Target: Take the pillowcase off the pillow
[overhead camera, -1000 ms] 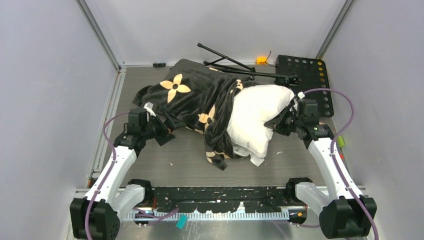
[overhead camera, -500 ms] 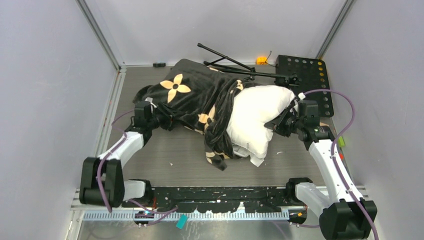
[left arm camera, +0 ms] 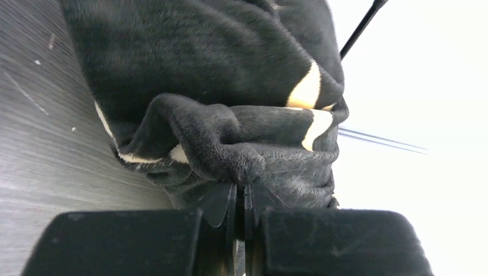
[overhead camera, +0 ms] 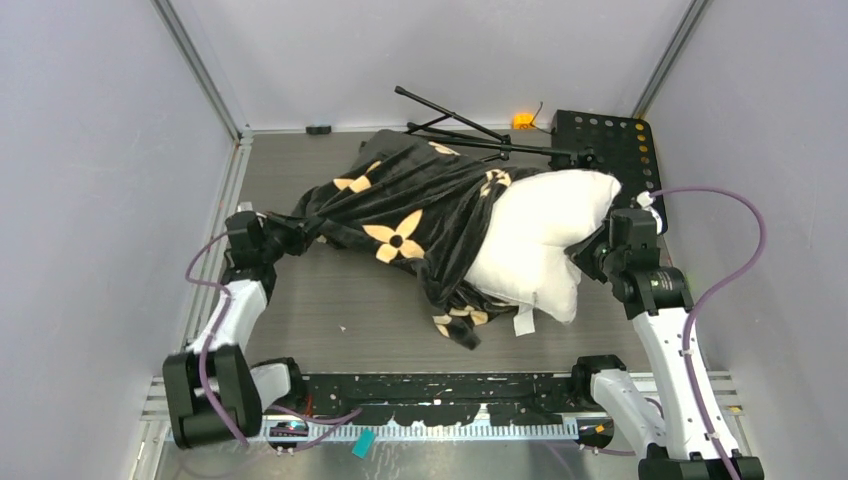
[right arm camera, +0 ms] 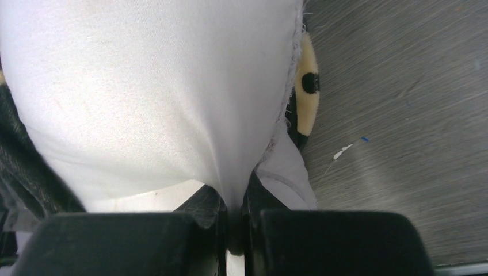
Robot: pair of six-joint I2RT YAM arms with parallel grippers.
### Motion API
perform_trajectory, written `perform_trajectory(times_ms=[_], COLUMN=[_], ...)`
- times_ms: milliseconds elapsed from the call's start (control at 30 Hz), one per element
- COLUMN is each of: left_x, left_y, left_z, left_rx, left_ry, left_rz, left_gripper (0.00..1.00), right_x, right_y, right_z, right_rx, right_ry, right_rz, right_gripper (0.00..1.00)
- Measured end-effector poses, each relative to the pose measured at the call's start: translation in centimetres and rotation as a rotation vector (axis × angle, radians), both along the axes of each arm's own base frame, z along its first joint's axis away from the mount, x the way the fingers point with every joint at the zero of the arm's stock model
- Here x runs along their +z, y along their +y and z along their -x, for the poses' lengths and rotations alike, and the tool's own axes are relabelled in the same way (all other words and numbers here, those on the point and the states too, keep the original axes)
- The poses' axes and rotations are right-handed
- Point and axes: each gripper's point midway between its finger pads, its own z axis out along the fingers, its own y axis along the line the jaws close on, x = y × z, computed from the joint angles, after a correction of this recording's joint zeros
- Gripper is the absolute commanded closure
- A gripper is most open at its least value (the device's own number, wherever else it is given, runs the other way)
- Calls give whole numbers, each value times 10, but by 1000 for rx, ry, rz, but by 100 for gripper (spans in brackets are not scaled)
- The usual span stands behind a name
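Stripping step: left gripper (left arm camera: pixel 240 195) clamps the pillowcase (overhead camera: pixel 410 200), right gripper (right arm camera: pixel 233 201) clamps the pillow (overhead camera: pixel 540 235); next, pull left.

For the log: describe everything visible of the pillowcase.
The pillowcase is black plush printed with tan-orange four-petal flowers with dark centres. It lies crumpled on the grey table, drawn in taut folds toward the left, where the left hand is shut on a bunched edge. Its right part covers the left end of the white pillow, and a loose fold trails toward the near edge.
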Motion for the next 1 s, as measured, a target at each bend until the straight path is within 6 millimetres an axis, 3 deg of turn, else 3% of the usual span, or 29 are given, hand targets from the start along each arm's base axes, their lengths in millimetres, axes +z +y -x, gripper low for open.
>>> perform_trajectory(times_ms=[133, 267, 300, 333, 367, 400, 467, 533, 567, 600, 633, 767, 867, 1000], left_x=[24, 33, 33, 34, 34, 36, 47, 69, 83, 97, 112, 156, 168, 172], left_y=[14, 24, 26, 29, 31, 32, 39, 44, 46, 46, 44, 12, -22, -57], left_z=[17, 32, 35, 38, 40, 41, 39, 35, 32, 30, 28, 23, 14, -19], left_rx=[58, 94, 98, 98, 95, 84, 73, 62, 56, 45, 29, -90, -214, -343], left_ry=[-13, 20, 27, 32, 39, 37, 17, -21, -42, -65, -91, -199, -234, -225], left_rz=[-104, -201, -221, -246, -273, -300, -358, -416, -446, -478, -512, -645, -708, -758], left_gripper=[100, 100, 94, 81, 62, 48, 29, 24, 18, 4, 1, 0, 0, 2], right_x=[3, -3, -3, -3, -3, -3, -1, 4, 6, 8, 12, 39, 65, 89], right_y=[-11, -10, -7, -4, 1, 5, 6, 3, 1, -1, -3, -8, -13, -17], right_z=[5, 7, 7, 6, 5, 5, 2, -2, -3, -4, -5, -14, -27, -43], right_rx=[-60, -46, -20, 4, 43, 64, 92, 88, 84, 77, 69, 57, 44, 32], right_ry=[4, 35, 40, 45, 51, 55, 56, 38, 29, 19, 8, -50, -95, -129], right_rz=[32, 35, 34, 31, 23, 13, 19, 28, 32, 40, 49, 85, 114, 136], right_gripper=[100, 99, 82, 48, 22, 15, 14, 13, 13, 13, 13, 12, 11, 11])
